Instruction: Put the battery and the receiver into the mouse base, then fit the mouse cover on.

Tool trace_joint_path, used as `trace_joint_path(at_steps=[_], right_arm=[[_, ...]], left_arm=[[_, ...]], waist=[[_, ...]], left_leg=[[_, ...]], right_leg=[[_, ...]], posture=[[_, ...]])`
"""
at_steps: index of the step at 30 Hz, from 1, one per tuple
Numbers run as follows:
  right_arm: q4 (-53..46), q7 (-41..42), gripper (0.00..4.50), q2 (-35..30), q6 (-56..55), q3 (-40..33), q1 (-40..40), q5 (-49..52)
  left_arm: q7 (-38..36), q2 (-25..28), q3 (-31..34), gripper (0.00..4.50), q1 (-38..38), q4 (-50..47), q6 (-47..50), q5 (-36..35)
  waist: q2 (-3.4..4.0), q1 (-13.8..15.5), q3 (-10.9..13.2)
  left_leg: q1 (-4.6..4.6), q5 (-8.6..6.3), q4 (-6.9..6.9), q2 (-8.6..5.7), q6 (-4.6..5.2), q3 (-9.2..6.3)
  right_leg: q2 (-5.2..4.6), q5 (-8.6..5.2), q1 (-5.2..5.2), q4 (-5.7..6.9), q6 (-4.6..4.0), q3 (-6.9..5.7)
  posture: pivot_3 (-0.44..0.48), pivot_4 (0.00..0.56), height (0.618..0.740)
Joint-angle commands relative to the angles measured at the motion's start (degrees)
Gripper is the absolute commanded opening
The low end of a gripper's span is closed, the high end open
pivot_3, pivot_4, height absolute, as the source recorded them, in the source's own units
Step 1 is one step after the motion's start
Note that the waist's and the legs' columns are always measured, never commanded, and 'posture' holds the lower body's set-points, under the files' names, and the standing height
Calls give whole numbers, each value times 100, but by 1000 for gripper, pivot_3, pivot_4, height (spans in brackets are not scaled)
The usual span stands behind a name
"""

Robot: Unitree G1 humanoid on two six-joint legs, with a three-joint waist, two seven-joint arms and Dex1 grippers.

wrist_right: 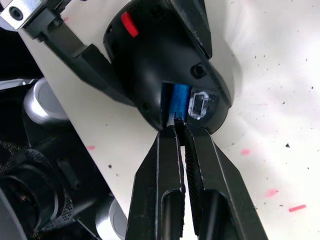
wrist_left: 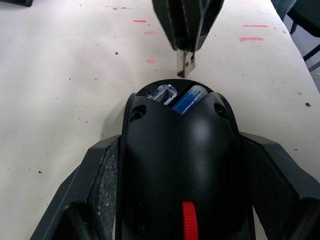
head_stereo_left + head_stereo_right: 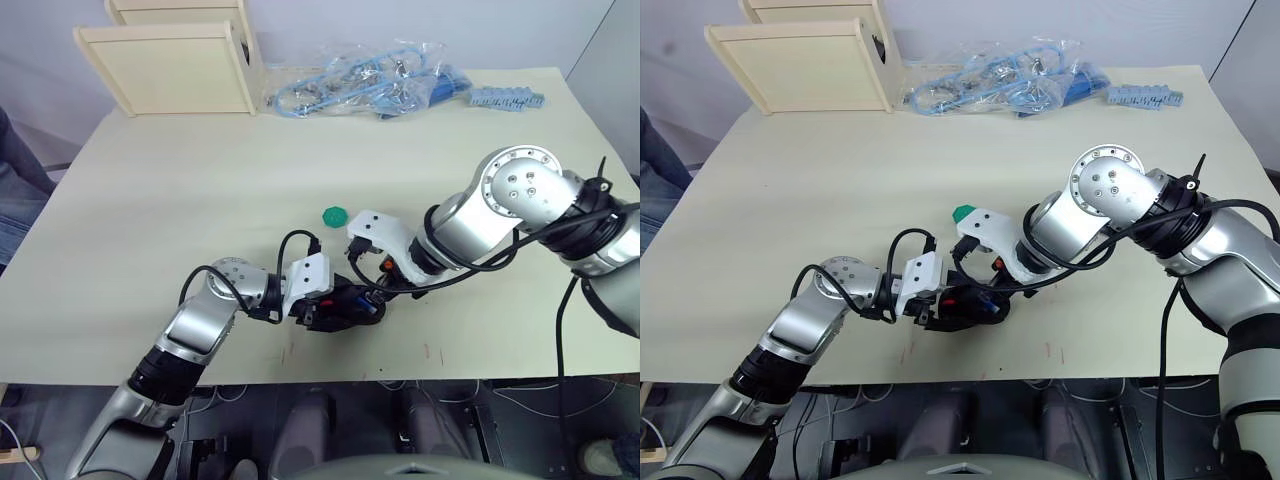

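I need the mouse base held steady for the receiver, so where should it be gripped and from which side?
Grip the mouse base across its long flanks, from the scroll-wheel end, as the left gripper does; that leaves the open bay holding the battery free.

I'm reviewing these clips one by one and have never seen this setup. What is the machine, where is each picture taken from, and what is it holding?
It is a humanoid robot with two arms, each ending in a two-fingered black claw. The two wide pictures come from its head camera, looking down on a pale table. The two close pictures come from cameras on its wrists.

The left claw grips the mouse base, one finger on each side. In the base's open compartment lies the blue battery. The right claw is pinched on a small metal piece, probably the receiver, just at that compartment beside an empty socket.

Also on the table: a small green object, a bag of blue parts and wooden boxes at the far edge.
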Motion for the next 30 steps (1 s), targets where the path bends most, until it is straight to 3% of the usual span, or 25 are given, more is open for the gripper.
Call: trace_joint_path(at_steps=[1, 30], right_arm=[[36, -117, 0, 59, -4, -66, -85, 79], [300, -681, 0, 371, -93, -159, 267, 79]], left_arm=[[8, -3, -40, 2973, 21, -173, 24, -53], [-9, 49, -35, 2973, 151, -281, 70, -106]], waist=[[0, -2, 0], [0, -15, 0]], left_leg=[[0, 0, 0, 0, 0, 0], [0, 0, -2, 0, 0, 0]], right_leg=[[0, 0, 0, 0, 0, 0], [1, 0, 0, -1, 0, 0]], posture=[[0, 150, 740], [0, 150, 740]])
